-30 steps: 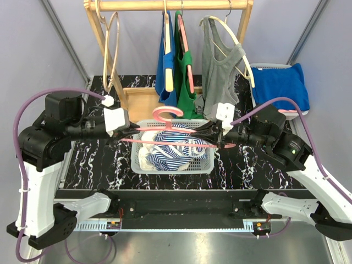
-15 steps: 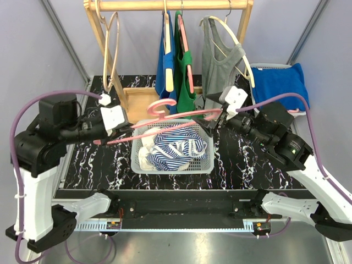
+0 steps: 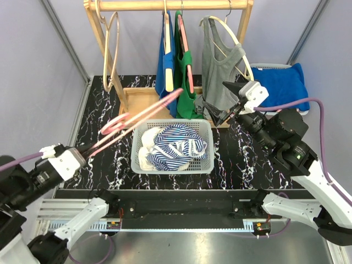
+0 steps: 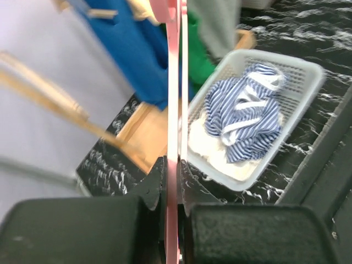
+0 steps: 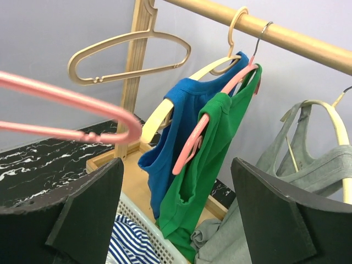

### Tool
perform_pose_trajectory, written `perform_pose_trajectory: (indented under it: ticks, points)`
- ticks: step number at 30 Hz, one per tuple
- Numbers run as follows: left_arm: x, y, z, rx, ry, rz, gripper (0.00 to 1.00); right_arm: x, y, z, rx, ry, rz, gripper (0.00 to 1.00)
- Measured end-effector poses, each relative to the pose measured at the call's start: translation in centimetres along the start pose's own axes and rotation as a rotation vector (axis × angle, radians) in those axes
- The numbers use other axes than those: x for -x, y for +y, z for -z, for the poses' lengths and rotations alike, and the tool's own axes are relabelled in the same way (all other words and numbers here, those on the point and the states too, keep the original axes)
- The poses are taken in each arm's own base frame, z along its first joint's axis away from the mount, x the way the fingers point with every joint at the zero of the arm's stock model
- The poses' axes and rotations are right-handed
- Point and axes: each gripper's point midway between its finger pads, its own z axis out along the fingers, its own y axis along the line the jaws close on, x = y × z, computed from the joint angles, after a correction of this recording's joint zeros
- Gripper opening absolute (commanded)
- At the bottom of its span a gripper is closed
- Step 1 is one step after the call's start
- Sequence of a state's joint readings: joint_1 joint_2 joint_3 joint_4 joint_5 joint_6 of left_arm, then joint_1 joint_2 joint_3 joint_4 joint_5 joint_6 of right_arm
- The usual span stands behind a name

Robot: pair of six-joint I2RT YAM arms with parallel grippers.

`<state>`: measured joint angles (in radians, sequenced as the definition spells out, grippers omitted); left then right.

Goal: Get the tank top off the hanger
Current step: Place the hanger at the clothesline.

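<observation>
The striped blue-and-white tank top (image 3: 175, 144) (image 4: 245, 118) lies crumpled in the white basket (image 3: 171, 168) (image 4: 313, 71), off any hanger. A bare pink hanger (image 3: 144, 114) (image 4: 173, 82) (image 5: 66, 99) slants over the table's left side, its far end reaching toward the rack. My left gripper (image 3: 89, 149) (image 4: 173, 165) is shut on its near end, low at the left. My right gripper (image 3: 223, 102) (image 5: 177, 165) is open and empty, raised behind the basket's right corner and facing the hanging clothes.
A wooden rack (image 3: 170, 5) stands behind the basket with an empty wooden hanger (image 3: 113, 49), a blue top (image 3: 163, 66), a green top (image 3: 187, 82) on a pink hanger, and a grey top (image 3: 217, 71). Folded blue cloth (image 3: 280, 85) lies at the back right.
My right gripper opened, let go of the pink hanger and rose toward the rack. My left arm drew back to the near left, carrying the hanger away from above the basket.
</observation>
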<state>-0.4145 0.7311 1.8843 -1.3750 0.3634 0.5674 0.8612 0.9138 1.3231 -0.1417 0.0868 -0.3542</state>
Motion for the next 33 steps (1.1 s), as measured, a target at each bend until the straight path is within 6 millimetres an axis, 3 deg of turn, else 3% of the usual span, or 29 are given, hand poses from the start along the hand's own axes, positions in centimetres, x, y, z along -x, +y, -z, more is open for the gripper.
perform_pose_trajectory:
  ticks: [6, 14, 17, 22, 28, 33]
  points:
    - [-3.0, 3.0, -0.2, 0.252, 0.042, 0.112, 0.0, -1.4, 0.5, -0.3, 0.008, 0.027, -0.012, 0.86]
    - [-3.1, 7.0, -3.4, 0.406, 0.067, 0.265, 0.0, -1.8, 1.1, 0.3, 0.028, 0.022, -0.05, 0.82]
    - [-3.1, 7.6, -5.4, 0.391, 0.093, 0.325, 0.0, -1.6, 1.2, 0.6, 0.032, 0.013, -0.067, 0.81]
    - [-2.2, 9.1, -10.5, 0.328, 0.153, 0.427, 0.0, -1.2, 1.4, 0.9, 0.038, -0.002, -0.098, 0.78]
    - [-0.6, 13.2, -16.7, 0.331, 0.196, 0.511, 0.0, -1.3, 1.6, 1.3, 0.046, -0.01, -0.124, 0.78]
    - [-2.6, 16.3, -19.7, 0.396, 0.26, 0.557, 0.0, -1.2, 1.6, 1.4, 0.045, -0.012, -0.127, 0.78]
